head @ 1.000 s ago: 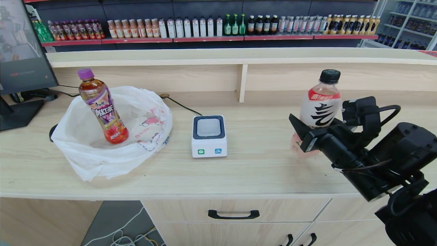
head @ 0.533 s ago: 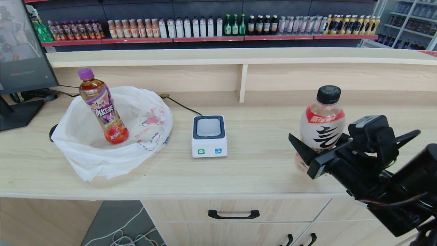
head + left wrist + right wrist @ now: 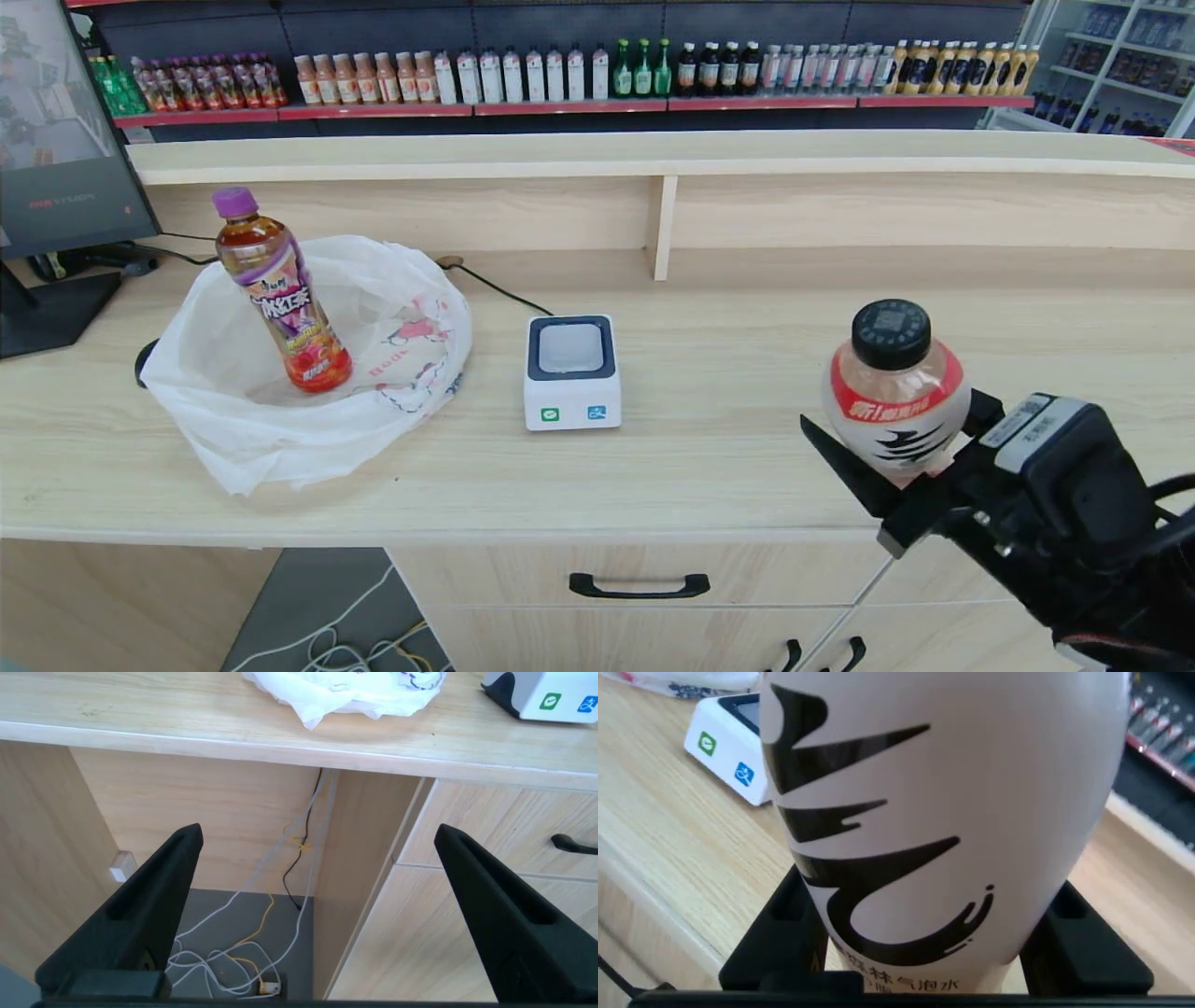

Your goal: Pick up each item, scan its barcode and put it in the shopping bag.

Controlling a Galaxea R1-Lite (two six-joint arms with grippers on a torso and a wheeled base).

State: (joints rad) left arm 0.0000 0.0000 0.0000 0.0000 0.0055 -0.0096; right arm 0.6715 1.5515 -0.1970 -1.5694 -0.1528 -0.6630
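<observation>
My right gripper (image 3: 910,467) is shut on a white-labelled drink bottle (image 3: 893,392) with a black cap, held above the counter's front right edge. Up close in the right wrist view, the bottle's white label (image 3: 943,812) with black strokes sits between the black fingers (image 3: 780,924). A tea bottle with a purple cap (image 3: 280,294) stands upright inside the white shopping bag (image 3: 308,364) on the left of the counter. The white barcode scanner (image 3: 571,371) sits mid-counter, left of the held bottle. My left gripper (image 3: 318,905) is open, facing the cabinet front.
The wooden counter (image 3: 691,467) has a raised back ledge with a divider (image 3: 663,229). A monitor stand (image 3: 47,308) is at the far left. Drawers with black handles (image 3: 639,586) lie below. Cables (image 3: 252,952) trail on the floor under the counter.
My right gripper has carried the white-labelled bottle toward the counter's front edge, closer to the head camera; its cap top now faces the camera. Bag, tea bottle and scanner are unmoved.
</observation>
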